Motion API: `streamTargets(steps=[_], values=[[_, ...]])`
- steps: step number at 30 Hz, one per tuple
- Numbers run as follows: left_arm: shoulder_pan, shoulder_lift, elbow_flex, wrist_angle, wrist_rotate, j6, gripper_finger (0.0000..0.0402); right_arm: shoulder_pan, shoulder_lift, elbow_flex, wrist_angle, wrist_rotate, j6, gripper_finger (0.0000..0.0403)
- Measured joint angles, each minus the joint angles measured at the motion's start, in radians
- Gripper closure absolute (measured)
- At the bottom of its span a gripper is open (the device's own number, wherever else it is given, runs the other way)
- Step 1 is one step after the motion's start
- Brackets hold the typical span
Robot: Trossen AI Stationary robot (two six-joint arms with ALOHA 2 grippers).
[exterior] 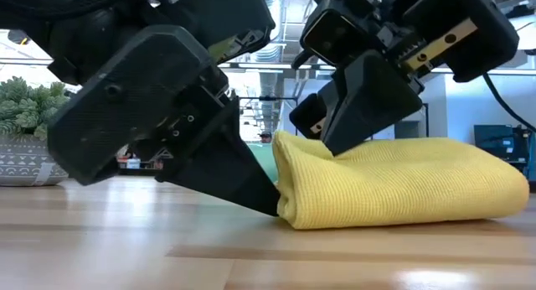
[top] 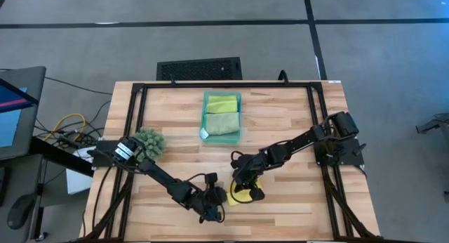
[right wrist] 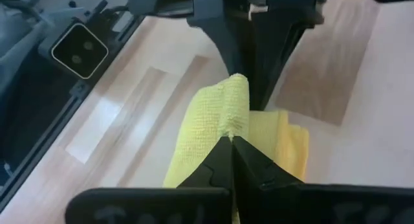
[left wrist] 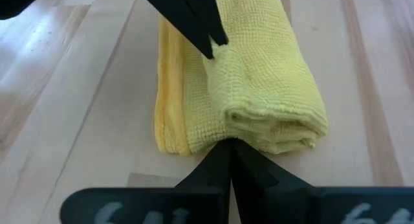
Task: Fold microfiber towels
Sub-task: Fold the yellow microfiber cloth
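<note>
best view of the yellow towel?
Low view: the folded yellow towel shows side-on, nearly whole. High view shows a sliver under the arms; left wrist view shows one rolled end, right wrist view a pinched ridge.

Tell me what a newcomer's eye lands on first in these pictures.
First, the folded yellow microfiber towel near the front edge of the wooden table, with both dark grippers meeting on it. The left gripper is shut against one end of it, and the right gripper is shut on a fold of it. Next, the teal rectangular plastic tray at the table's middle back, holding a lime green cloth and a pale sage green cloth.
</note>
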Motion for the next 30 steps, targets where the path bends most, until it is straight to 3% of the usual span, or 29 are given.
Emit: streamTargets(steps=[19, 30], values=[[-0.047, -0.057, 0.002, -0.04, -0.03, -0.035, 0.0401, -0.02, 0.01, -0.021, 0.051, 0.04, -0.024, 0.0371], [-0.054, -0.061, 0.038, -0.021, -0.028, -0.01, 0.0401, -0.034, 0.01, -0.021, 0.104, 0.191, 0.004, 0.0265]])
